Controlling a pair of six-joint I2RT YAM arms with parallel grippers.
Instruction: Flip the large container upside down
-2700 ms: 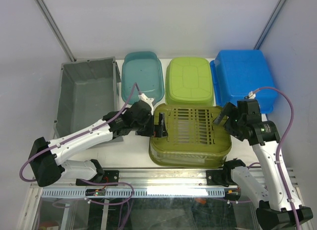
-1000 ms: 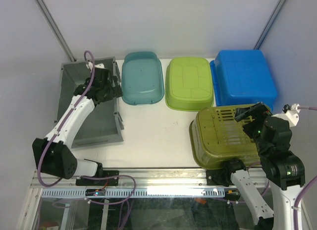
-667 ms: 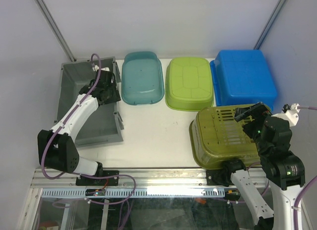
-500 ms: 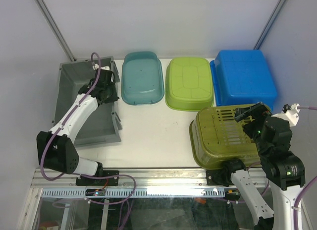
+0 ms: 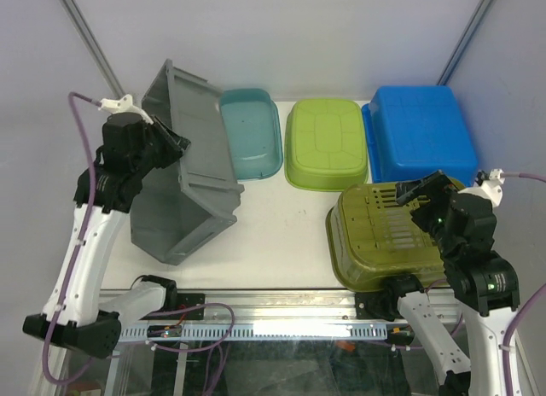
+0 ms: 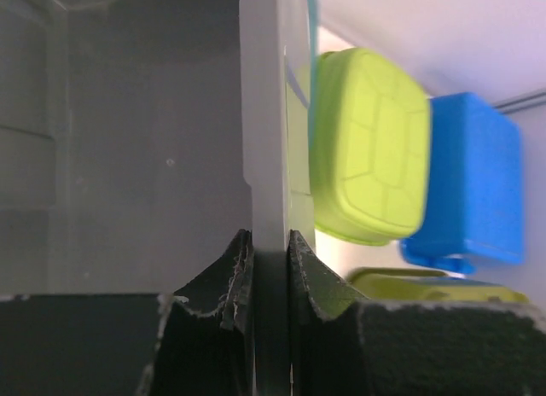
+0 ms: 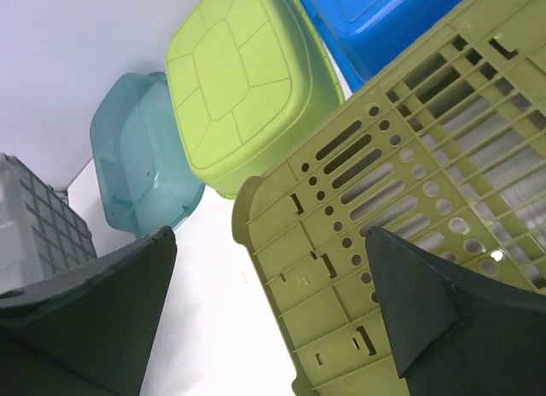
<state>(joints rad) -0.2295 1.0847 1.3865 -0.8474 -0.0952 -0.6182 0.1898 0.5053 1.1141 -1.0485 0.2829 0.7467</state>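
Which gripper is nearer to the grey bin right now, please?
Left. The left gripper clamps the wall of the grey bin; the right gripper is open above the olive crate.

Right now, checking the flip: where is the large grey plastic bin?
Top view, left side: the large grey plastic bin tilts in the left jaws, beside the teal plastic tub.
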